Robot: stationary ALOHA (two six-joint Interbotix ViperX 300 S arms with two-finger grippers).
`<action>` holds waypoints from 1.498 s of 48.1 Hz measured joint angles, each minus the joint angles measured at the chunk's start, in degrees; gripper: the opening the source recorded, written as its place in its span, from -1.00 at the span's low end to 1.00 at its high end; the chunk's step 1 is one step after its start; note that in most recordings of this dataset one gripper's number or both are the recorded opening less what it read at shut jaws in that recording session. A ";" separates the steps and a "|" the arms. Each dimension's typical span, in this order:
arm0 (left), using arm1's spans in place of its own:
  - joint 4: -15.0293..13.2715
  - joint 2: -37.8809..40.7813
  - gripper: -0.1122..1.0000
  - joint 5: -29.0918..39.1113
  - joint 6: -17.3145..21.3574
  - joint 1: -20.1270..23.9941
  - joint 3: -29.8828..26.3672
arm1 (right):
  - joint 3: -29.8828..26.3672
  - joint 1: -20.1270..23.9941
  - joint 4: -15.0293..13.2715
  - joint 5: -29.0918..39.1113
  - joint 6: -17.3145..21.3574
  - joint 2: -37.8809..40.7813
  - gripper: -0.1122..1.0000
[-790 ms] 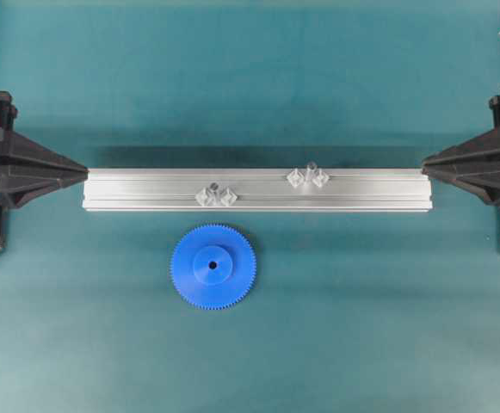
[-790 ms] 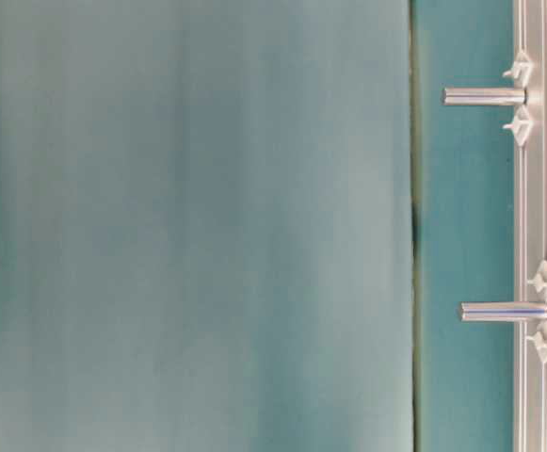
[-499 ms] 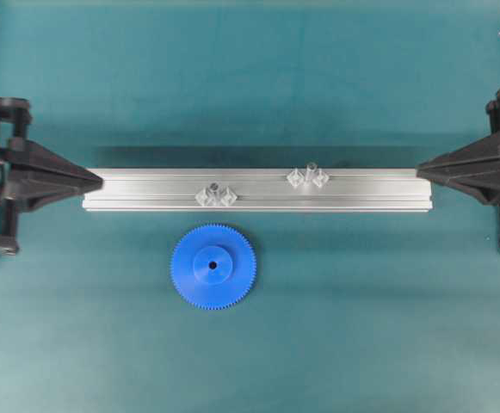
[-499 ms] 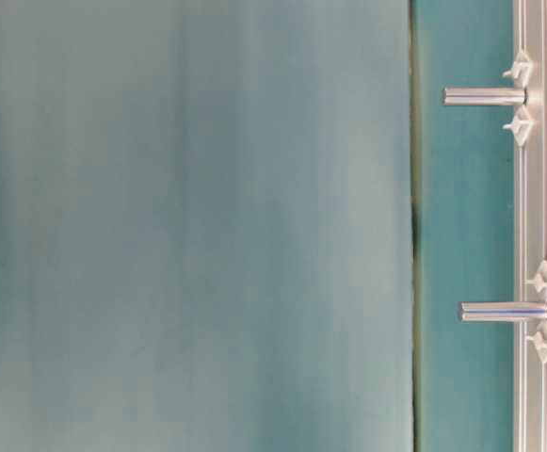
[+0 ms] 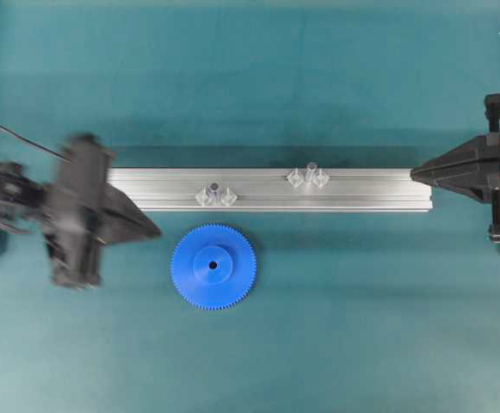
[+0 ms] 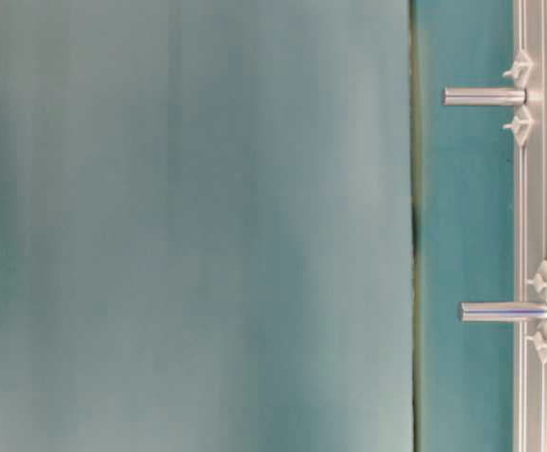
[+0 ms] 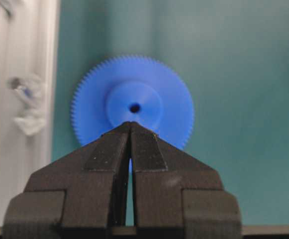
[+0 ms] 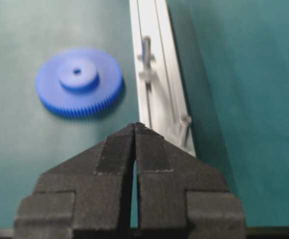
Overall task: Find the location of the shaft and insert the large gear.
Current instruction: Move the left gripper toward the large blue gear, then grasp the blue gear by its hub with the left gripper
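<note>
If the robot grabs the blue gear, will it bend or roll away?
The blue gear looks like thick molded plastic, so it probably stays stiff. It lies flat on the green mat, so it likely won't roll unless tipped onto its toothed edge. Its raised middle hub may give the fingers something to pinch.

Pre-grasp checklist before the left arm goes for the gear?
1. Large gear flat on the mat, hub up, clear of the rail: ok.
2. Left gripper aimed at the gear: ok in the left wrist view.
3. Left gripper open for a grasp: not ok, jaws shut.
4. Shafts upright and unobstructed: ok.
5. Right gripper clear of the gear: ok, at the rail's far end, shut.
6. Which shaft is the target: cannot tell.
</note>
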 measured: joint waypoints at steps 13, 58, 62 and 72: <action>0.09 9.23 -0.80 3.87 0.09 -1.23 -5.71 | -0.09 -1.58 0.00 2.20 0.09 0.00 -0.77; 0.09 30.59 0.90 14.06 1.76 -1.23 -20.21 | 1.41 -1.67 0.09 2.99 2.64 -4.66 -0.77; 0.09 31.03 0.90 14.06 1.85 -1.23 -20.30 | 1.49 -1.58 0.00 2.90 2.64 -4.92 -0.77; 0.09 32.17 0.90 14.06 1.93 -1.23 -20.65 | 2.37 -1.67 0.09 2.99 2.64 -5.71 -0.77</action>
